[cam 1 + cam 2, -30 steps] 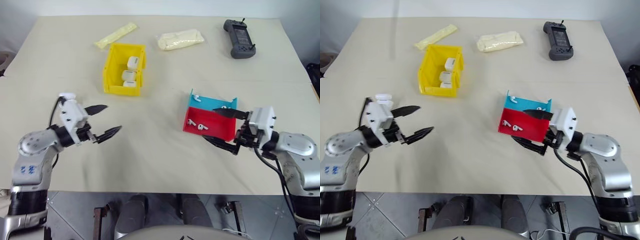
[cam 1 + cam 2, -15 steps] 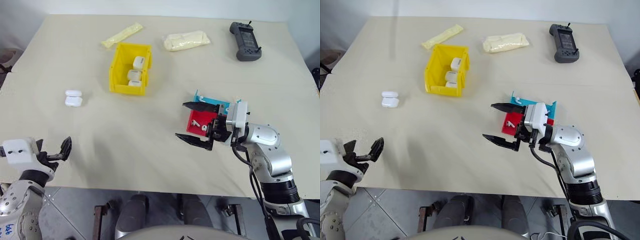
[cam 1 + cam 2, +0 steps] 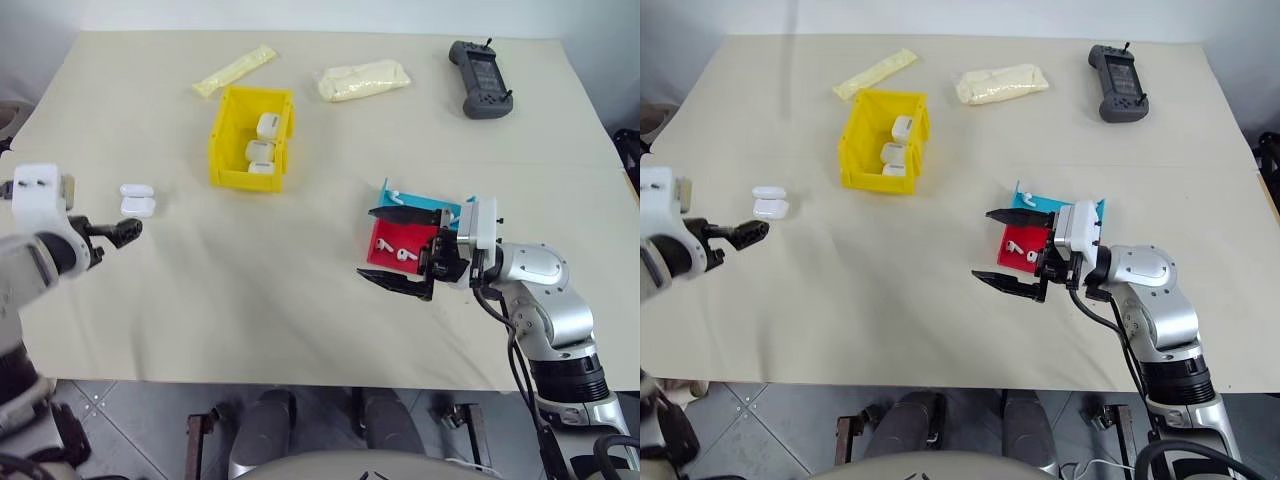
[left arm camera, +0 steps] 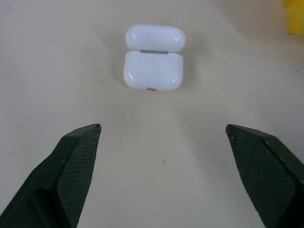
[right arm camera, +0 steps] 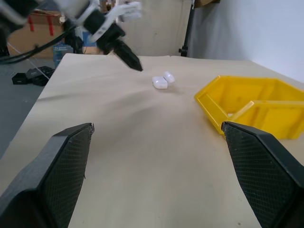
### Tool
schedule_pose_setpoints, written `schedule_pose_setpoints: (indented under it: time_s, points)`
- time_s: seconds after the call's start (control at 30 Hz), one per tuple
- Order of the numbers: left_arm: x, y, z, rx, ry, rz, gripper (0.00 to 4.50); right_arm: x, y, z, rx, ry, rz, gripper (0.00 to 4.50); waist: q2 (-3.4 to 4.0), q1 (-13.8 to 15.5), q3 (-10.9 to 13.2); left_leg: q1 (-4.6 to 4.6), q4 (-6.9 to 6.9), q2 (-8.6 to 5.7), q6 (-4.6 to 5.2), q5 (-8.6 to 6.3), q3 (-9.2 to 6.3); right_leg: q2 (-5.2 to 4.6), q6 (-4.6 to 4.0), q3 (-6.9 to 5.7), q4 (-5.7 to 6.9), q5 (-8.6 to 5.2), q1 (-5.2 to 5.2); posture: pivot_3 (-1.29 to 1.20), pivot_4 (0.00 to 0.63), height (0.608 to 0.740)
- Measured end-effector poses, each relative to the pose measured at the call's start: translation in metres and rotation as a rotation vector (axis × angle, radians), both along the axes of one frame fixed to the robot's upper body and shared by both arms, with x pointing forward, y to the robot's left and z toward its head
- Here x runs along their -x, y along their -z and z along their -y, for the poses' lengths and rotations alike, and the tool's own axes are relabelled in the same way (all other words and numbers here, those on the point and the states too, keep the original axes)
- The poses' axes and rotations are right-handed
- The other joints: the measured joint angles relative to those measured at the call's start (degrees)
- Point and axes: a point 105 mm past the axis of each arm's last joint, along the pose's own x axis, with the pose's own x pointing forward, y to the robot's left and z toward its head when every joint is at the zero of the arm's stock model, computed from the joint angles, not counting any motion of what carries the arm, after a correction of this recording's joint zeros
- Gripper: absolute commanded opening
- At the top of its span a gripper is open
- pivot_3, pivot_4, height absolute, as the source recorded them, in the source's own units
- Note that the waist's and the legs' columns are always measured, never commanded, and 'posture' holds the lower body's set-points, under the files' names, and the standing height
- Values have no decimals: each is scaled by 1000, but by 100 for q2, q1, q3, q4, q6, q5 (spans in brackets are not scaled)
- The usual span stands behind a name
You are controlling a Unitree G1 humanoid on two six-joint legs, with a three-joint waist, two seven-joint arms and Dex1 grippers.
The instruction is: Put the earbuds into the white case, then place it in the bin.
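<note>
- nearest me, the right gripper (image 3: 403, 247) hangs with its fingers spread wide and nothing between them, just in front of the red and blue tray (image 3: 432, 211); it points left across the table
- a few earbuds (image 3: 396, 249) lie loose in that tray, tiny and white, just beside the right fingers; that arm looks the nearer one for picking them up
- over on the left, the left gripper (image 3: 122, 231) is also wide open and empty, tipped down at the table (image 3: 300, 300)
- the white case (image 3: 136, 201) sits just beyond the left fingertips, a little to their right, lid flipped open; in the left wrist view it lies centred between the two fingers but apart from them, hinge line crosswise to the reach; a short push forward should bracket it, i'd say
- farther back stands the bin (image 3: 226, 140), well apart from the case, with three white cases already inside
</note>
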Motion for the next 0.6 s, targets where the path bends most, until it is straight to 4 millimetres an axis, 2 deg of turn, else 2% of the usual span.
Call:
schedule_pose_setpoints:
  time_s: [0.13,0.33,0.6]
  points:
    - [-22,2,-8,-8,4,-96,4468,0,-1,-1,-3,6,2,4500,0,-7,0,-5,-2,1,0,0,1,0,0,-4,6,0,-6,0,150,740]
    - [-49,7,-7,46,43,-135,4468,1,-3,-3,-10,15,11,4500,-1,15,0,-6,8,-3,-1,0,4,-4,-1,-12,32,1,-11,0,150,740]
    - [-69,11,-8,55,45,-174,4468,1,-4,-5,-22,36,6,4500,-2,10,1,-9,13,-5,0,0,6,-5,-1,-15,42,1,-15,0,150,740]
